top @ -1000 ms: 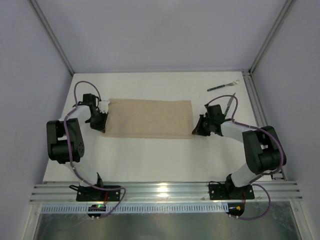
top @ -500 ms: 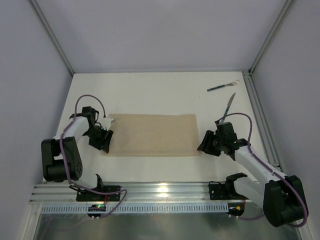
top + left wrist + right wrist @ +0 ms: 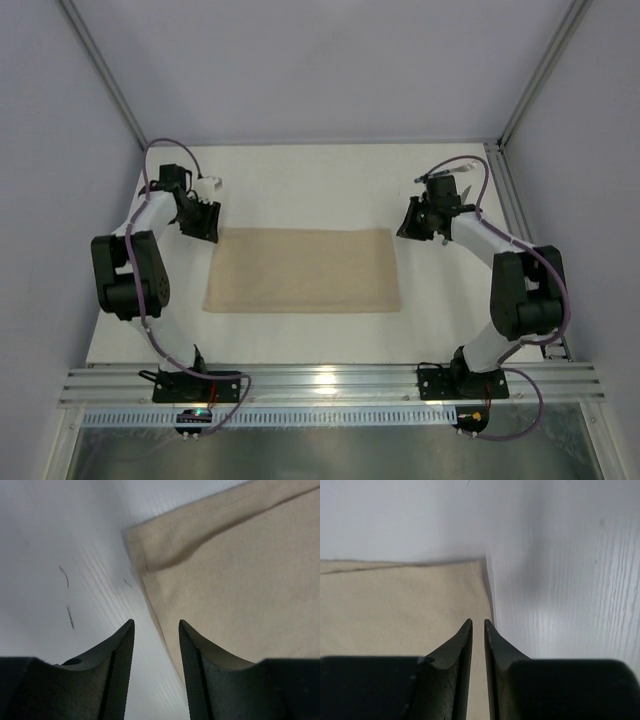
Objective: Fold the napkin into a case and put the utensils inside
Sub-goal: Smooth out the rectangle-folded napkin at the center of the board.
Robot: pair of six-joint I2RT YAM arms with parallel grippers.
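Top external shows napkin (image 3: pixel 302 270) flat mid-table, folded to an oblong, left gripper (image 3: pixel 200 222) parted and right gripper (image 3: pixel 412 220) nearly closed on nothing, both poised at far corners; folding underway, likely calls for pinching those corners next.

A matt beige woven-cloth napkin (image 3: pixel 302 270) lies on the smooth white desk (image 3: pixel 300 180), near ribbed black plastic fingers (image 3: pixel 120 665).

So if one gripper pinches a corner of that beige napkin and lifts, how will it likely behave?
The napkin would probably drape and sag, since it lies flat in soft layers with a rumpled fold at its corner. It looks thin, so likely light. Its woven surface should grip the table somewhat, so pushing may bunch it rather than slide it.
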